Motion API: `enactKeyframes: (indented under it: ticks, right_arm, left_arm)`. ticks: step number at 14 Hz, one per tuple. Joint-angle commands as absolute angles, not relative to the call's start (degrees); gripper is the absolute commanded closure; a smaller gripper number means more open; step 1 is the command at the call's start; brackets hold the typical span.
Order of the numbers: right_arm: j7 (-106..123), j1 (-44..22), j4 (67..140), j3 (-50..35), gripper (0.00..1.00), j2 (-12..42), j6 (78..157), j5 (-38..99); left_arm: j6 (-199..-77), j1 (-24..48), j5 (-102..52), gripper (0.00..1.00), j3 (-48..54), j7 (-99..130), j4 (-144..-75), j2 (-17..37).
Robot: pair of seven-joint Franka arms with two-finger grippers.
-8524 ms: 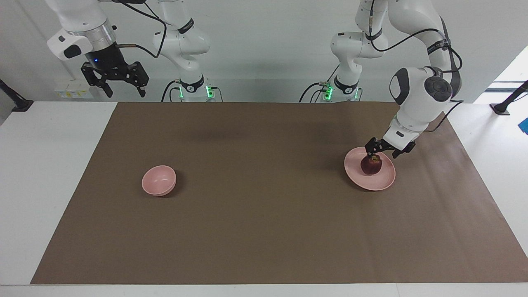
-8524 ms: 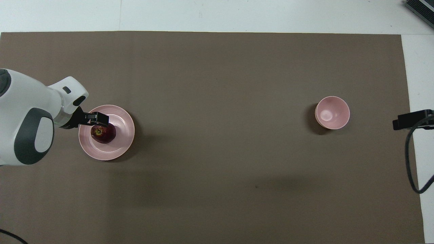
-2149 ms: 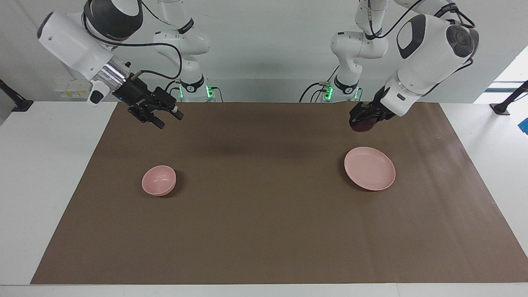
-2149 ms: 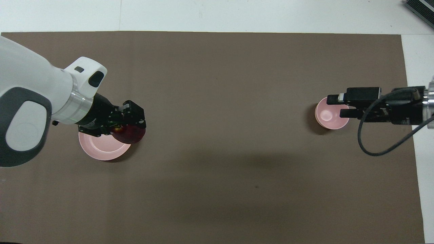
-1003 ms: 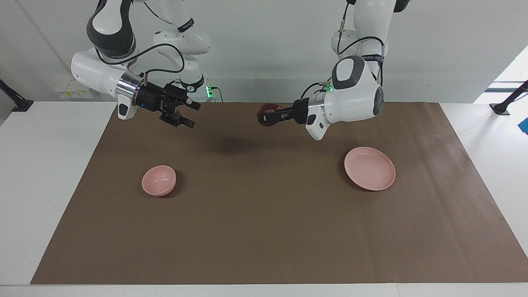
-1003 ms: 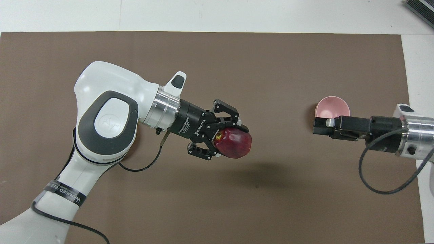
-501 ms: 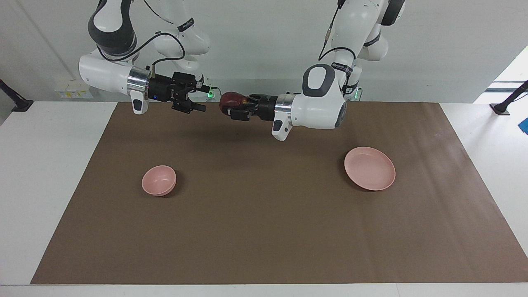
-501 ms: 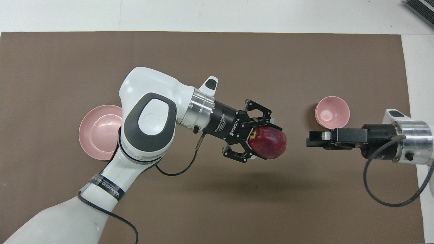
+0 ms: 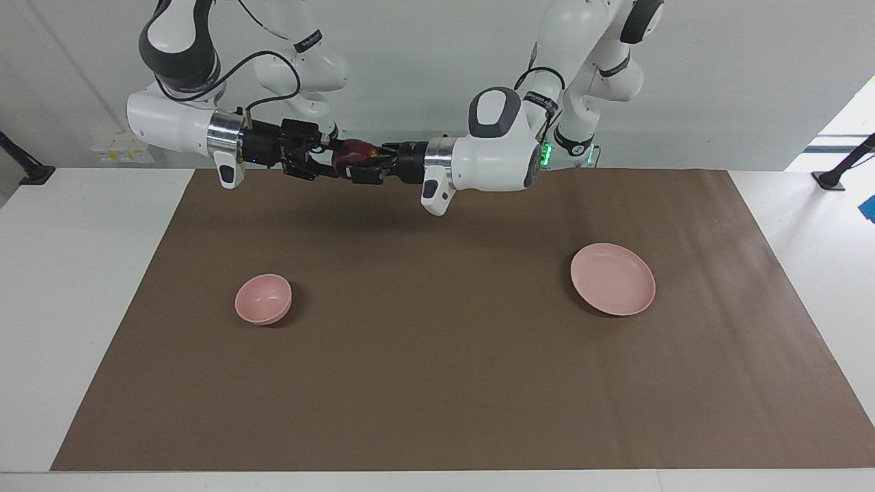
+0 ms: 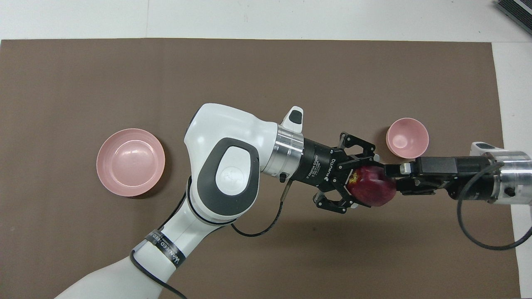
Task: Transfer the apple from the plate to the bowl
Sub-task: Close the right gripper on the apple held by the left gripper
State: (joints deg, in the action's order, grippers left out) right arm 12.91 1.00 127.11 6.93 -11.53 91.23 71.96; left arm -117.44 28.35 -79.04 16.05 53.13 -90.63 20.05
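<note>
The dark red apple [image 9: 350, 152] [image 10: 372, 192] hangs in the air over the brown mat, with my left gripper [image 9: 362, 164] [image 10: 366, 185] shut on it and the arm stretched level toward the right arm's end. My right gripper [image 9: 327, 161] [image 10: 394, 176] points at it from that end, open, with its fingertips at the apple's free side. I cannot tell whether they touch. The pale pink plate [image 9: 613, 279] [image 10: 130, 162] lies bare toward the left arm's end. The small pink bowl [image 9: 263, 298] [image 10: 407, 137] stands toward the right arm's end with nothing in it.
A brown mat [image 9: 437, 383] covers most of the white table [image 9: 68, 273]. A black cable [image 10: 482, 241] loops from the right wrist over the mat's end. A dark object [image 10: 515, 10] sits at the table's corner farthest from the robots.
My left arm has carried the apple from over the plate, across the mat, toward the right arm's end. My right gripper has swung in level and now meets the apple.
</note>
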Motion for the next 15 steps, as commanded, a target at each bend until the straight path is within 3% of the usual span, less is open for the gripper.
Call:
enactKeyframes:
  ticks: [1, 9, 15]
  right_arm:
    - [11.87, 2.55, 128.41, 6.94, 0.00, -13.01, 89.04, 72.78]
    - [10.72, 5.27, 128.23, 7.03, 0.00, -13.27, 81.92, 70.84]
    - [12.39, 5.54, 127.80, 6.94, 0.00, -13.62, 81.74, 67.25]
  left_arm:
    - [-119.27, 29.00, -80.59, 1.00, 17.05, 54.32, -88.77, 21.09]
    - [-121.11, 30.41, -81.12, 1.00, 18.72, 54.23, -88.42, 21.97]
    - [-121.11, 30.41, -81.12, 1.00, 18.81, 54.23, -88.33, 21.97]
